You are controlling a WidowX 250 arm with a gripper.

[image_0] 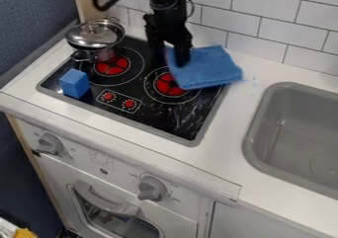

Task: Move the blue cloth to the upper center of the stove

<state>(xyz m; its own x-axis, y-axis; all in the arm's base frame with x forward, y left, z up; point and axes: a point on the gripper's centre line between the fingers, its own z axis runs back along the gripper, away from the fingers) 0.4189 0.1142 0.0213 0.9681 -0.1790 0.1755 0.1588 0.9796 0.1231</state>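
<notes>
Blue cloth [210,73] is laid over the stove's [188,119] upper right corner, part on the counter [230,125] behind. Gripper [170,63] is positioned at the cloth's left edge, fingers spread apart. Right-hand finger is seen overlapping the cloth; whether contact is made can't be told. Most of the cloth is placed right of the gripper.

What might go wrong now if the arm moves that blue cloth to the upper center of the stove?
The gripper is at the left part of the blue cloth, so the right side might trail or fold under and stay partly on the counter. The lidded pot sits on the stove's back left, so going too far left could nudge it.
</notes>
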